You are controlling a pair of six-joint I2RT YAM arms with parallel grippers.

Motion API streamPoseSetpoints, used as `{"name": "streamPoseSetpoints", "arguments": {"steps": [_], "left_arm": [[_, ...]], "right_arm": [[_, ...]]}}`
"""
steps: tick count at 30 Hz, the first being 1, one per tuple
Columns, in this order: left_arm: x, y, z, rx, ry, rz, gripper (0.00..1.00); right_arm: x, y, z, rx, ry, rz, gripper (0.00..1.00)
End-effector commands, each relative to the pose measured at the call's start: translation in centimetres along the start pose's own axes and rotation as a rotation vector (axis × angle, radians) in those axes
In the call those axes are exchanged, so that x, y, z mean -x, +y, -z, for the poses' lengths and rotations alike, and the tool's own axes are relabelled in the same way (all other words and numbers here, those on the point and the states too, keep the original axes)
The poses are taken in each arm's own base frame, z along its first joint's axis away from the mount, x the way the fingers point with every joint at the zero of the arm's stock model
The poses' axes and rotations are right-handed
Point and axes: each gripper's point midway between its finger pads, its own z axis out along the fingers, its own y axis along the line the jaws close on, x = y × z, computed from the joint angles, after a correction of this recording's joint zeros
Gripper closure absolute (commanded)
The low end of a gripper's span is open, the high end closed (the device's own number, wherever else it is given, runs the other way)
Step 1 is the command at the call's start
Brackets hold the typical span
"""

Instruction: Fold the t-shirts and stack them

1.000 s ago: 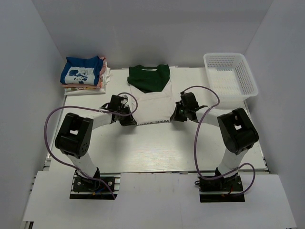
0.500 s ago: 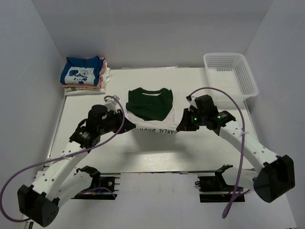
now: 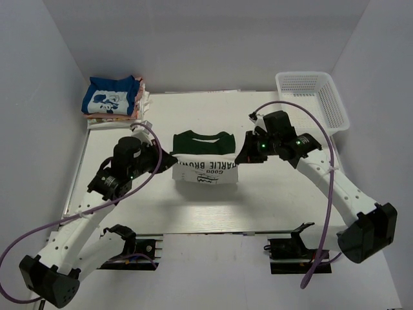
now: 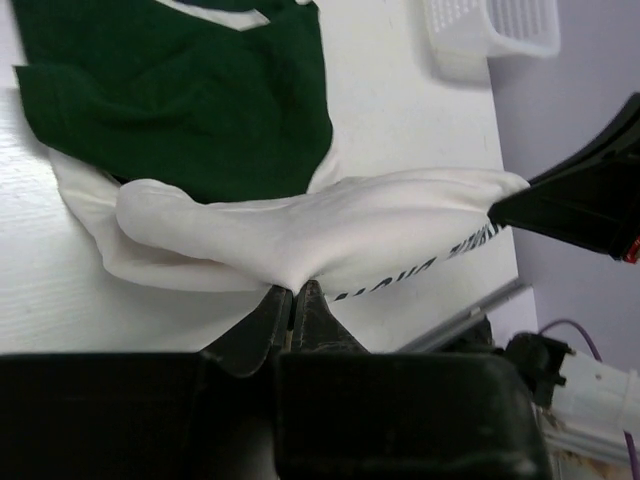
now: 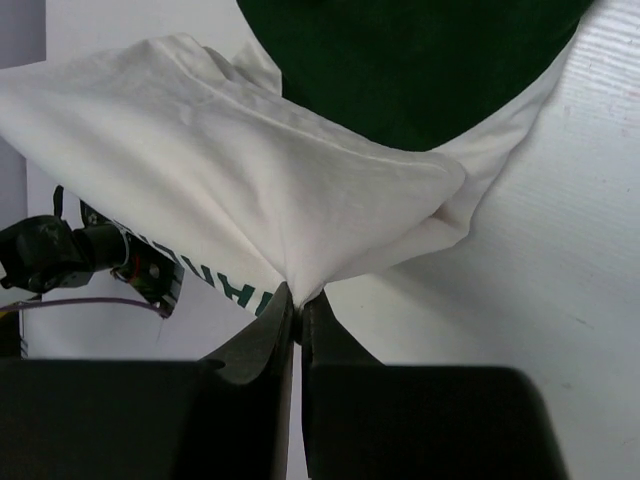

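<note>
A cream t-shirt [image 3: 205, 169] with dark lettering hangs stretched between my two grippers above the table, its lower part folded over. My left gripper [image 3: 169, 161] is shut on its left edge, as the left wrist view [image 4: 293, 290] shows. My right gripper [image 3: 242, 155] is shut on its right edge, as the right wrist view [image 5: 297, 296] shows. The same shirt's dark green collar and shoulder part lies flat just behind the cream panel, and also shows in the left wrist view [image 4: 190, 100] and the right wrist view [image 5: 420, 60]. A stack of folded tees topped by a blue one with white print [image 3: 111, 98] sits at the back left.
A white plastic mesh basket [image 3: 312, 100] stands at the back right corner, and also shows in the left wrist view [image 4: 490, 25]. White walls enclose the table on three sides. The arms' purple cables loop over the front of the table.
Both grippers have lifted the cream shirt's edge and carried it up and back toward its green collar part, so the lettered panel now hangs facing up and forward.
</note>
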Motion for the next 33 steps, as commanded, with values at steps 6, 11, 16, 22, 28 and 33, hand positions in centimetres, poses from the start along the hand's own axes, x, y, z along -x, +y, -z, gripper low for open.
{"name": "streamPoseSetpoints", "arguments": {"steps": [6,11,16,22,28,33], "left_arm": [[5.4,2.4,-2.5,0.194,-0.148,-0.019,1.0],[8.0,3.5,-5.2,0.301,-0.174,-0.053,1.0],[10.6,4.3,-7.3,0.397,-0.199,-0.079,1.0],[12.1,6.2,-11.1,0.471,-0.188,-0.114,1.0],[13.2,8.9,-14.4,0.531,-0.16,-0.113,1.0],[13.1,10.6,-17.8,0.505,-0.098,-0.085,1.0]], "right_arm": [[6.0,0.2,-1.6,-0.036,-0.081,0.022,1.0],[8.9,-0.8,-3.3,-0.089,-0.089,-0.003,1.0],[10.6,-2.8,-5.0,-0.145,-0.057,-0.042,1.0],[12.8,-5.2,-7.1,-0.174,-0.046,-0.086,1.0],[14.9,-7.7,-10.5,-0.169,-0.024,-0.103,1.0],[16.3,-10.0,-12.9,-0.204,-0.037,-0.142,1.0]]}}
